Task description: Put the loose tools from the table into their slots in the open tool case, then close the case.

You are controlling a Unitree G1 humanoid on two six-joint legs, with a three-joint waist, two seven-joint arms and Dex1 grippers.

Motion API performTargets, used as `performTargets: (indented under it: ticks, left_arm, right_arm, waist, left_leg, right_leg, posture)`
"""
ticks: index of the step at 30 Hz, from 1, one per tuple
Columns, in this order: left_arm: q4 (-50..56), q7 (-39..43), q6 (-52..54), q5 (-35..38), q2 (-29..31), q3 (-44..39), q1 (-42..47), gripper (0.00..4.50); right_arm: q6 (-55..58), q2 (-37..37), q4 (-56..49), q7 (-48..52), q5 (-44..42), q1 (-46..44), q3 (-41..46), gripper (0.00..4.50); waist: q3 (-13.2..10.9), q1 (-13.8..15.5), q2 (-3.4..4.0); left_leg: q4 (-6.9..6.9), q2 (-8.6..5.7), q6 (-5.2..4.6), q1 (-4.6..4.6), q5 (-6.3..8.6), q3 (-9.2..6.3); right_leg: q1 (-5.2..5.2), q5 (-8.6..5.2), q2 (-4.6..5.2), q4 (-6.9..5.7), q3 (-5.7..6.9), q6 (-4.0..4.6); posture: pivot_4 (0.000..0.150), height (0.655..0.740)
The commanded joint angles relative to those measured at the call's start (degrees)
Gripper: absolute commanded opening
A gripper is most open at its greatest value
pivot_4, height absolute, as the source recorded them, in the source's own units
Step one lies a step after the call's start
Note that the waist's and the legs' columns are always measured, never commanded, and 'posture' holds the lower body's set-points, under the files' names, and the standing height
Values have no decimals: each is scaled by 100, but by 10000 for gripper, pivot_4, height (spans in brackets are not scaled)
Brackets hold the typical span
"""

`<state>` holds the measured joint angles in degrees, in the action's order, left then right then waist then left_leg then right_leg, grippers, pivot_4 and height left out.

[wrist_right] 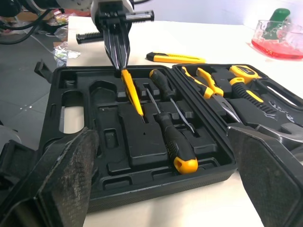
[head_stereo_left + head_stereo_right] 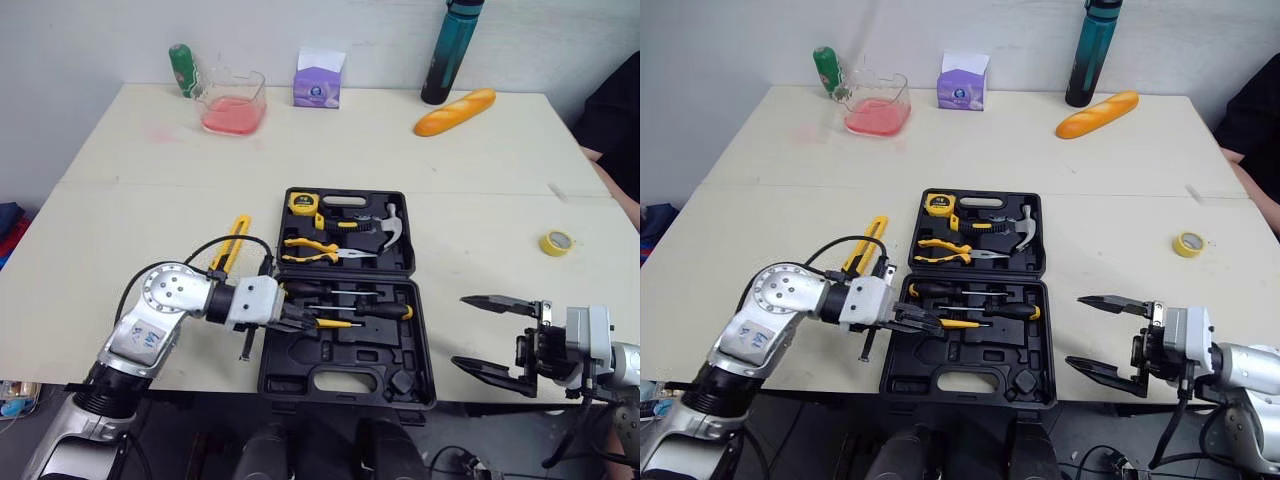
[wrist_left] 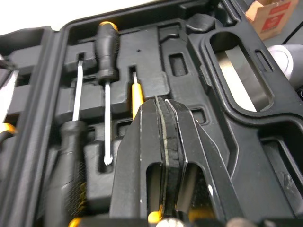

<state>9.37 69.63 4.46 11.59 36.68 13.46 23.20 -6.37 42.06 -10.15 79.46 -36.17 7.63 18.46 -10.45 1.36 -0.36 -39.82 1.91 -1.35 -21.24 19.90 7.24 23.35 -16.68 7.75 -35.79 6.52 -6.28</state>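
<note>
left gripper (image 2: 300, 320): fingers together, empty, close to yellow screwdriver (image 2: 335, 323) | lies in case (image 2: 345, 395) front half, axis left-right, tip away from gripper | right gripper (image 2: 462, 330): apart, off case's right edge | knife (image 2: 232, 243): loose beside case's left edge, nearer left arm

Right of the tool case (image 2: 345, 300) I find open table: only a tape roll (image 2: 556, 242) lies there, well apart. The right gripper (image 2: 458, 330), fingers spread, stands just right of the case's front corner. Left of the case, a yellow knife (image 2: 232, 243) narrows the approach. The left gripper (image 2: 308, 322), fingers together, blocks the case's front-left slots. Behind the case, bare table runs to a loaf (image 2: 455, 112), a bottle (image 2: 452, 50) and a tissue box (image 2: 319, 80).
</note>
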Motion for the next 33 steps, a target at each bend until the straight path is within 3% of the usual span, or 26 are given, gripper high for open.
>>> performTargets:
  ticks: [1,33]
  left_arm:
    - [-204,-314,-136,-159,-194,23,37,186]
    - [-882,-432,109,-646,-159,307,109,186]
  right_arm:
    - [-96,10,45,88,-15,-122,-14,45000]
    - [124,-17,-211,-150,4,-172,-181,45000]
  waist:
    - [0,0,0]
    - [2,-2,2]
  left_leg:
    - [0,0,0,0,0,0]
    - [-8,7,-1,3,0,-1]
  right_leg:
    - [0,0,0,0,0,0]
    - [0,0,3,-4,0,0]
  posture:
    - [1500,7400]
    - [1500,7400]
